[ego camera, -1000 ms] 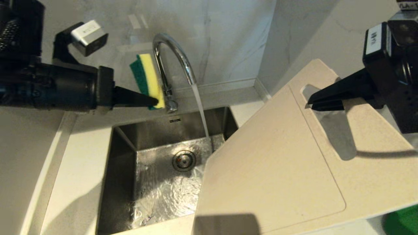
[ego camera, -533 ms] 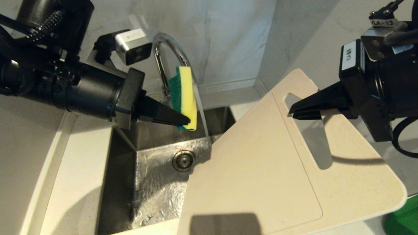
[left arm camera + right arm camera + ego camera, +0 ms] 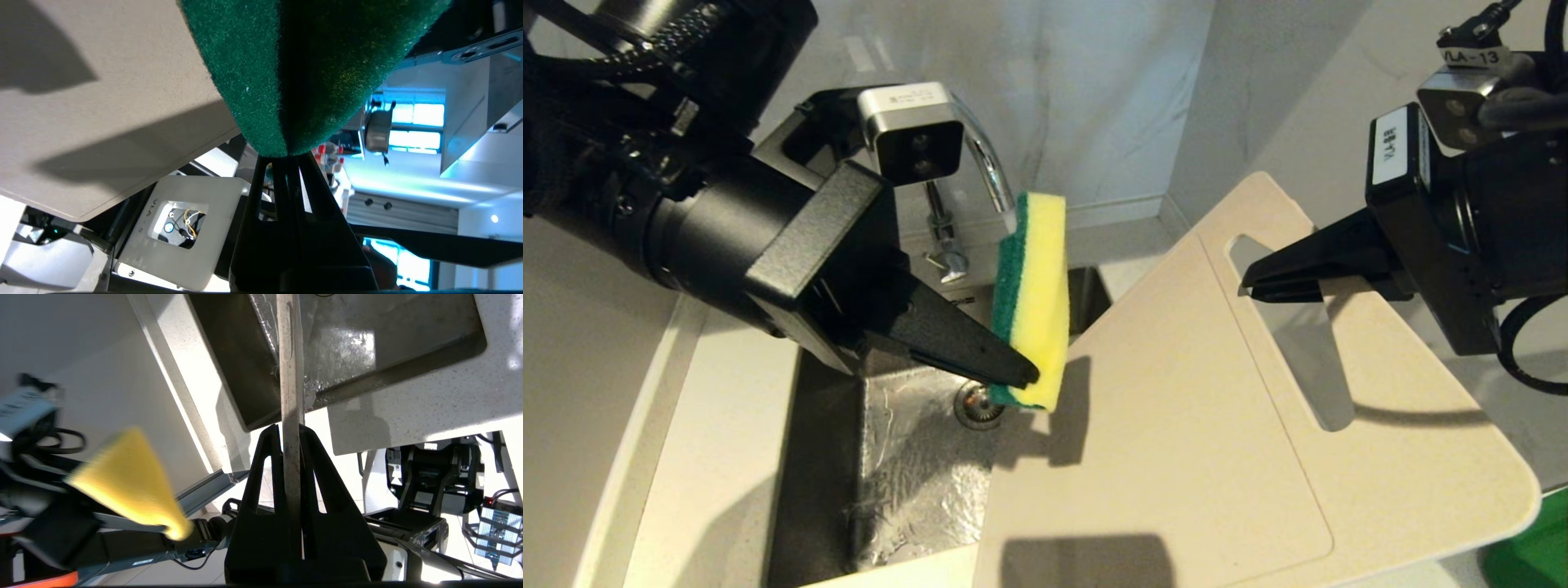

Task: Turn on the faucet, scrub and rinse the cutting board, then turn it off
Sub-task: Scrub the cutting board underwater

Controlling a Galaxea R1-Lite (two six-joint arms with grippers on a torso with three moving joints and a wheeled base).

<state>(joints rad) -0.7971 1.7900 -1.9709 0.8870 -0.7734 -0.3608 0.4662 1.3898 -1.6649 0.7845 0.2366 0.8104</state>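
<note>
The cutting board [image 3: 1176,425], cream-white with a slot handle, hangs tilted over the right side of the sink. My right gripper [image 3: 1250,286] is shut on its edge beside the slot; the right wrist view shows the cutting board [image 3: 289,375] edge-on between the fingers. My left gripper [image 3: 1021,376] is shut on a yellow-and-green sponge [image 3: 1037,302], held upright at the board's left edge with the yellow side toward it. I cannot tell whether the two touch. The faucet [image 3: 990,175] is largely hidden behind my left wrist; its lever [image 3: 947,263] shows below. The sponge hides the water stream.
The steel sink [image 3: 915,482] is wet, its drain partly behind the sponge. White counter runs along the left and behind the sink, and marble walls meet in a corner at the back right. Something green [image 3: 1531,555] sits at the bottom right edge.
My left arm has swung the sponge from beside the faucet's base across the spout, right and nearer, to the board's edge. The board shifted slightly left early on, then held.
</note>
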